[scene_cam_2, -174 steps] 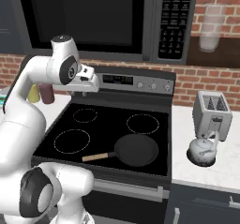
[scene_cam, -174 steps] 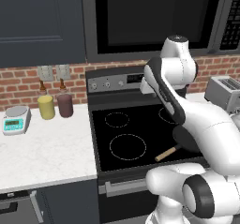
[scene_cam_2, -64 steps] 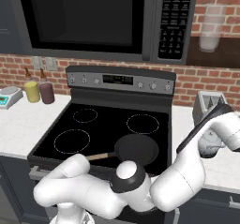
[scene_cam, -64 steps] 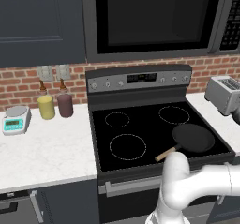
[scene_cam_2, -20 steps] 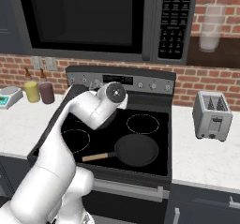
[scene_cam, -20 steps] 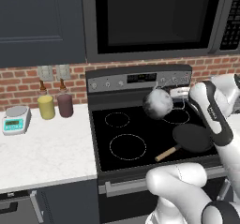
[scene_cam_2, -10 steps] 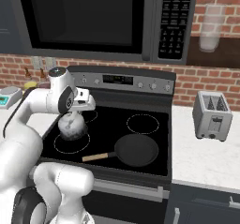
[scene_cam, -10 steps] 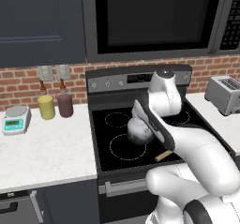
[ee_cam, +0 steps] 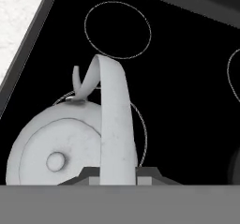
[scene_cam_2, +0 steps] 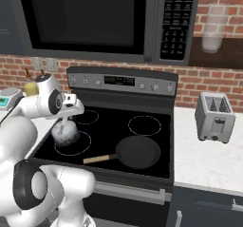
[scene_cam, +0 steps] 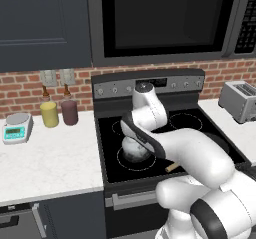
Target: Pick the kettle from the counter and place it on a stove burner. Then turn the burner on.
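Left of centre in right base view, kettle [scene_cam_2: 65, 132] over stove burner [scene_cam_2: 77, 146], large white ring at front left of black cooktop; whether base touches glass, cannot tell. Gripper [scene_cam_2: 66, 118] directly above, jaws narrow, pinched on kettle's arched handle. Hand view: handle band [ee_cam: 112, 124] rises from bottom centre between finger tips, knobbed lid lower left, ring edge curving behind body. Left base view: kettle [scene_cam: 135, 148] at frame centre, partly behind white arm. Frying pan [scene_cam_2: 137, 152] lower centre of right base view, beside kettle, apart. Counter [scene_cam: 45, 155] at left
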{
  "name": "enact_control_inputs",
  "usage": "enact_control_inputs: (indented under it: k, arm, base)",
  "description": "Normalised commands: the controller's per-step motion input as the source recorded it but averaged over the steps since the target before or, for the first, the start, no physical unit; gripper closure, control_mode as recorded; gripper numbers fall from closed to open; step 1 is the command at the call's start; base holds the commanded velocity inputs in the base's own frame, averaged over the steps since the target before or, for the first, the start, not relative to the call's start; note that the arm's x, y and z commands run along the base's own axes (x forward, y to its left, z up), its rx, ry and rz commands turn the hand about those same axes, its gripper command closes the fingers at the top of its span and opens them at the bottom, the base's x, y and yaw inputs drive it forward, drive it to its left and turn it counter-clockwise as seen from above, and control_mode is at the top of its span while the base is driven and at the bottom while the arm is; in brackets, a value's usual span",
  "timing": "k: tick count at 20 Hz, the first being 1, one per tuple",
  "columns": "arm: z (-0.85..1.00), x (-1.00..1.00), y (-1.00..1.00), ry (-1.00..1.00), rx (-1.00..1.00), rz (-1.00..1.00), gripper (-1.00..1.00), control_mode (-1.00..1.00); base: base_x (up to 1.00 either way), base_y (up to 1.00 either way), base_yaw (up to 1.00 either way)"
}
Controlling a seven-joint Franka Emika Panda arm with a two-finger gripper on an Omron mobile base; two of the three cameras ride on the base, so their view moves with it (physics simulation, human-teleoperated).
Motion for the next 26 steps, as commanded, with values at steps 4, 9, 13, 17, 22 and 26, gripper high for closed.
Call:
enact_control_inputs:
  k: [4, 9, 13, 17, 22, 26]
  arm:
    - [-0.35, 0.38, 0.14, -0.16, 0.07, 0.00, 1.00, -1.00]
    - [-0.18, 0.15, 0.04, -0.03, 0.09, 0.00, 1.00, -1.00]
    - [-0.22, 0.00, -0.01, 0.00, 0.01, 0.00, 1.00, -1.00]
    - [-0.47, 0.00, -0.12, 0.00, 0.00, 0.00, 1.00, -1.00]
    - [-0.09, 0.00, -0.02, -0.01, 0.02, 0.00, 1.00, -1.00]
    - [-0.17, 0.20, -0.03, -0.10, 0.00, 0.00, 1.00, -1.00]
  base:
    - [0.00, 0.00, 0.00]
    - [0.00, 0.00, 0.00]
    - [0.00, 0.00, 0.00]
    - [0.00, 0.00, 0.00]
    - [0.00, 0.00, 0.00]
    - [0.00, 0.00, 0.00]
